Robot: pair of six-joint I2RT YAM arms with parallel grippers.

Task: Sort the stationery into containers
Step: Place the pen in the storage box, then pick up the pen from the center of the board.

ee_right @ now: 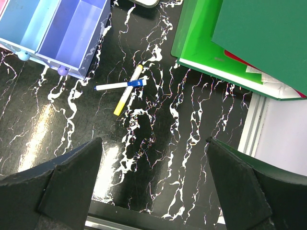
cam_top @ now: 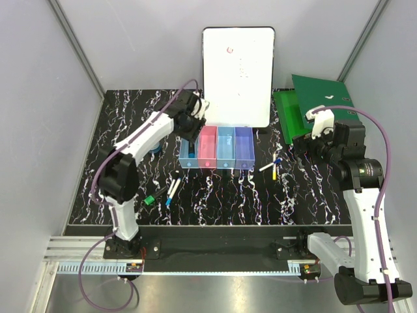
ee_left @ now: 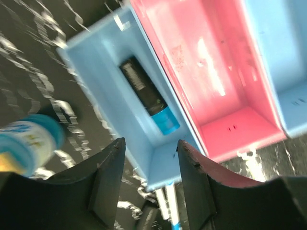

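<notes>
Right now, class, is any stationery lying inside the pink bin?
No, the pink bin shows only its bare floor, while a black marker with a blue end lies in the light blue bin beside it.

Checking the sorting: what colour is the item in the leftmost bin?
The item is black with a blue end; clearest from the left wrist.

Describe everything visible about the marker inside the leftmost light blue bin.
The marker is short and stubby: black barrel with faint pale print, bright blue end, plastic-looking. It lies flat on the floor of the light blue bin, lengthwise, close to the wall shared with the pink bin. Nothing grips it; the left gripper hangs above, jaws apart and empty.
</notes>
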